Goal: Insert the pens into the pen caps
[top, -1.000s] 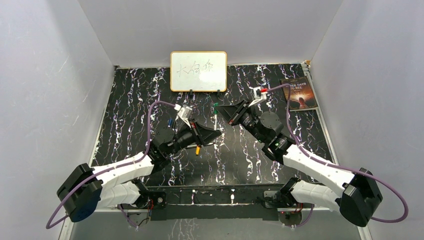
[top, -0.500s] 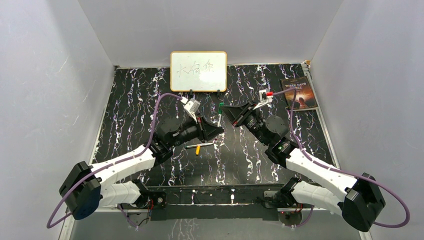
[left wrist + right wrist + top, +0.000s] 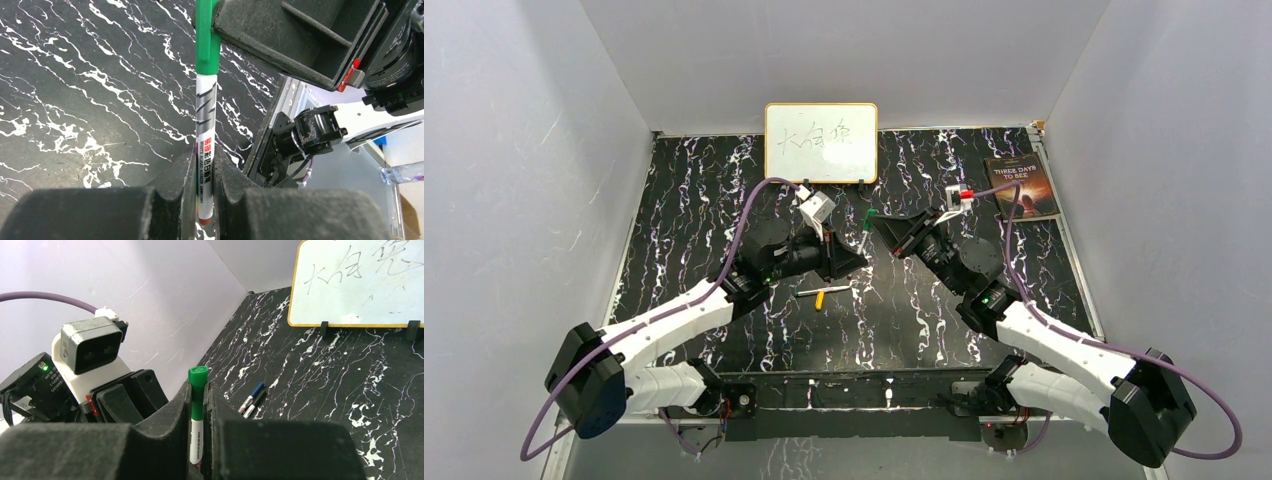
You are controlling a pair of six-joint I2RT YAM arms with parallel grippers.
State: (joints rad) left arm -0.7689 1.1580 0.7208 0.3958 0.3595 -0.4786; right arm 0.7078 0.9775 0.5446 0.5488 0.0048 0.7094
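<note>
Overhead, I see the whiteboard (image 3: 821, 142) standing at the top centre of the table (image 3: 684, 200), with the book (image 3: 1022, 186) lying to its right. At mid-frame the left gripper (image 3: 852, 258) and right gripper (image 3: 876, 222) both grip one upheld pen (image 3: 865, 230). Just below and left of it, another pen (image 3: 822, 292) lies flat. In my right wrist view, two more pens (image 3: 252, 400) lie side by side, below and left of the whiteboard.

My overhead camera looks down from the six o'clock side onto the black white-veined marble tabletop (image 3: 684, 200). Both wrist cameras sit close, sighting along their fingers (image 3: 165, 200) toward the opposite arm, sharing the green-capped white marker pen (image 3: 204, 125).
</note>
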